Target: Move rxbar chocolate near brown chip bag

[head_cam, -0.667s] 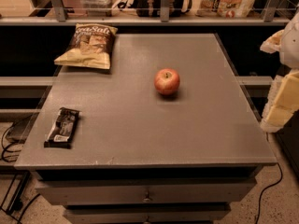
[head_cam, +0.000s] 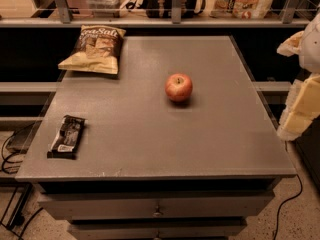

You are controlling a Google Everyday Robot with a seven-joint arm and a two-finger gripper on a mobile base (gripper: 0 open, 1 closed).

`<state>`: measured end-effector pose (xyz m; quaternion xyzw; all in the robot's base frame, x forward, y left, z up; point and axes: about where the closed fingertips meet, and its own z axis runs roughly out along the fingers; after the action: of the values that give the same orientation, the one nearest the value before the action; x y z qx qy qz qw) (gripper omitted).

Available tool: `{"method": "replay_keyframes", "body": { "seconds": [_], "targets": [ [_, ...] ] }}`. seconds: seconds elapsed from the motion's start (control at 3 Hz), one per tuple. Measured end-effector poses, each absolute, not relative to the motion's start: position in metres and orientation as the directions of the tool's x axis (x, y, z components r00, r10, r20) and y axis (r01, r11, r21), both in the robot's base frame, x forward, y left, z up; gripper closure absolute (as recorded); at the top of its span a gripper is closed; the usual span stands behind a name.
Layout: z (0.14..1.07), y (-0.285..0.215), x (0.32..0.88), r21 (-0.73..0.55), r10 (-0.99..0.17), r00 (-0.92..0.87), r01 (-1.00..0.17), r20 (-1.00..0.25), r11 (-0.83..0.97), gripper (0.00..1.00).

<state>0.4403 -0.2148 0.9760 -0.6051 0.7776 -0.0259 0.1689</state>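
rxbar chocolate [head_cam: 66, 136] front-left, well apart from right-edge gripper [head_cam: 301, 106]

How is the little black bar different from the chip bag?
The rxbar chocolate is small, flat and black; the brown chip bag is much bigger, crinkly, brown and tan. The rxbar chocolate lies front left; the brown chip bag lies back left. Both rest on the table, untouched; the gripper hangs beside the table's right edge.
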Motion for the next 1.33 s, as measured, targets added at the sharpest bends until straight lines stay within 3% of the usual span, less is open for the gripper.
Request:
{"method": "replay_keyframes", "body": {
  "seconds": [0.33, 1.33],
  "targets": [
    [0.971, -0.189, 0.446, -0.232, -0.944, -0.137, -0.95, -0.301, 0.211, 0.0],
    [0.942, -0.036, 0.448, -0.141, -0.824, 0.05, -0.989, -0.565, 0.037, 0.0]
  ]
}}
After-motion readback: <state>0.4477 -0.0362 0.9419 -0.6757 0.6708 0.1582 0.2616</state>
